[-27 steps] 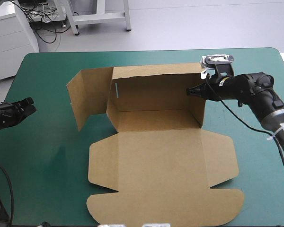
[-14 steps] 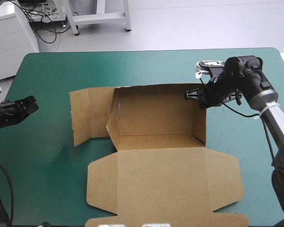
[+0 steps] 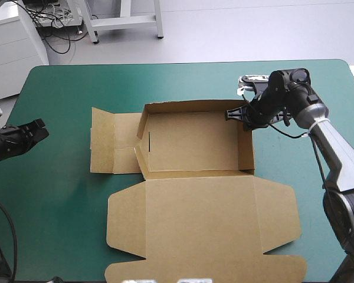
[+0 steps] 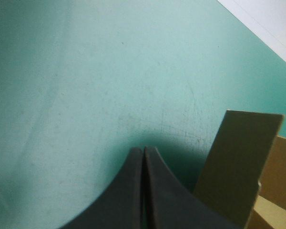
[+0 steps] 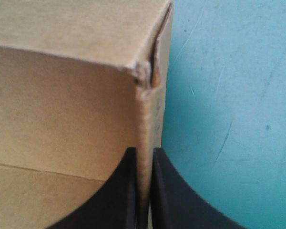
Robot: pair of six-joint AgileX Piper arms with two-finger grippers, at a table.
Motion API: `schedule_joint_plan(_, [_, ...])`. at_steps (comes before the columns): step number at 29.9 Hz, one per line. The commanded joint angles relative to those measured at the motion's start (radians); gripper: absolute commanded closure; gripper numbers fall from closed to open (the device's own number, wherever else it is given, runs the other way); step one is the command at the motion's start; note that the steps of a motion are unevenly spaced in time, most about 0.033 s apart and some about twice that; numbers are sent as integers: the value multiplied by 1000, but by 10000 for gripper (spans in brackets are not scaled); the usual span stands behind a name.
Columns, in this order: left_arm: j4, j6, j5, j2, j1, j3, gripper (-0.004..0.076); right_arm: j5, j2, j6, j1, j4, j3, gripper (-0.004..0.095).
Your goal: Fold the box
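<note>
The brown box (image 3: 200, 212) lies mid-desk with its tray walls raised and its lid flat toward the near edge, partly cut off there. The right claw (image 3: 237, 115), its arm bent in from the far right, pinches the tray's right wall at the far corner. The left claw (image 3: 38, 130) hangs closed and empty over the teal-green desk (image 3: 59, 206), well left of the box. Since earlier, the left side flap has swung down.

Box (image 3: 200, 206) flap running off the high view's near edge, arm of left gripper (image 3: 41, 128) being cropped, box corner blurring before right gripper (image 5: 144, 153).
</note>
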Motion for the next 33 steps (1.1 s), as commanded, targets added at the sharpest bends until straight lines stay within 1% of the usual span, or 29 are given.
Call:
schedule_joint_plan(1, [-64,1,-3,-39,-7,-26,756,61,9,-14,1,-32,-29,925])
schedule_joint_plan(7, [-68,1,-3,-39,-7,-26,756,53,57,-14,1,-80,-99,925])
schedule_joint_plan(18, [-68,1,1,-39,-7,-26,756,34,100,-22,-1,-81,-156,923])
schedule_joint_plan(20, [-68,1,1,-39,-7,-26,756,38,108,-22,-6,-76,-156,896])
schedule_joint_plan(21, [-68,1,1,-39,-7,-26,756,43,112,-22,-9,-76,-156,877])
schedule_joint_plan(24, [-68,1,1,-39,-7,-26,756,52,117,-22,-23,-74,-156,771])
schedule_joint_plan(29, [-68,1,-3,-39,-7,-26,756,52,115,3,-38,-72,-160,493])
schedule_joint_plan(33, [-68,1,-8,-39,-7,-26,756,63,115,51,-47,-76,-196,330])
